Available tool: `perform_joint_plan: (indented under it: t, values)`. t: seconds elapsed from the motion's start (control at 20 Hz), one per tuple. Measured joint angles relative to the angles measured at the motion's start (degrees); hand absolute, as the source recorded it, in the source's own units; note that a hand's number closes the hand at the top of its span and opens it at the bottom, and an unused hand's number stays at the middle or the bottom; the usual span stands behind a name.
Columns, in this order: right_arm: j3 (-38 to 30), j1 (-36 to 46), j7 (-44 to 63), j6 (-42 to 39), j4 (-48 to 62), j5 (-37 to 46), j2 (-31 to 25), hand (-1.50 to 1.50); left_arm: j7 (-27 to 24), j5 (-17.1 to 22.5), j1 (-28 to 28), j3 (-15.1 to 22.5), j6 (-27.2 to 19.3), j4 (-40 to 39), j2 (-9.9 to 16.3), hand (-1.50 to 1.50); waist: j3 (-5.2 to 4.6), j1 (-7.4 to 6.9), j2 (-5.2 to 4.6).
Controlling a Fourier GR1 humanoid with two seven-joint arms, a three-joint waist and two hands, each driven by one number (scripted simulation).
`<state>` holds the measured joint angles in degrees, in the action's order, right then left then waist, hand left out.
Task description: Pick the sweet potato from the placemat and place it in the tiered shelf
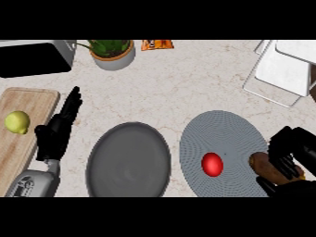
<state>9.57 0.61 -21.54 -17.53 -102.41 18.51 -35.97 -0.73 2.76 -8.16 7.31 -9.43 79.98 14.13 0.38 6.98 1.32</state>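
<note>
The brown sweet potato (262,165) lies at the right edge of the round grey placemat (222,134), low in the head view. My right hand (296,157) is curled round it from the right and hides part of it. A red tomato (212,164) sits on the same placemat, left of the sweet potato. The white tiered shelf (287,69) stands at the far right of the counter. My left hand (56,129) rests open at the left, fingers pointing up, beside the cutting board.
A dark grey plate (128,159) lies left of the placemat. A wooden cutting board (16,139) at the left carries a yellow lemon (16,122). A potted plant (112,53), a toaster (27,55) and an orange packet (157,44) line the back.
</note>
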Motion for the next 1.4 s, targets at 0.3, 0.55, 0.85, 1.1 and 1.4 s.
perform_joint_plan:
  t: [0.3,0.55,0.85,1.1,1.4]
  values:
    - [-20.41,-0.95,-11.01,-8.46,5.8,-16.84,-11.03,1.5,0.0,-0.26,0.93,0.52,0.27,1.3,0.14,0.0,-0.14,-1.02,-0.34]
    - [-35.52,-0.65,-14.29,-13.82,18.06,-27.54,-20.79,1.5,0.1,-0.9,0.53,1.98,0.77,2.23,-0.58,0.0,-0.24,-3.54,-0.87]
    - [-41.77,3.24,-14.14,-17.54,33.33,-32.57,-30.14,1.5,0.62,-1.48,-1.89,2.62,1.98,1.72,-1.23,0.0,-0.3,-6.52,-1.4]
    - [-41.46,8.75,-14.27,-17.51,42.73,-33.14,-34.45,1.5,0.85,-2.21,-2.5,3.3,2.61,1.75,-2.11,0.0,-0.29,-7.79,-1.58]
    - [-37.81,17.28,-13.85,-15.84,49.25,-32.63,-36.41,1.5,1.58,-2.18,-3.93,2.8,3.68,1.25,-2.47,0.0,-0.31,-8.7,-1.73]
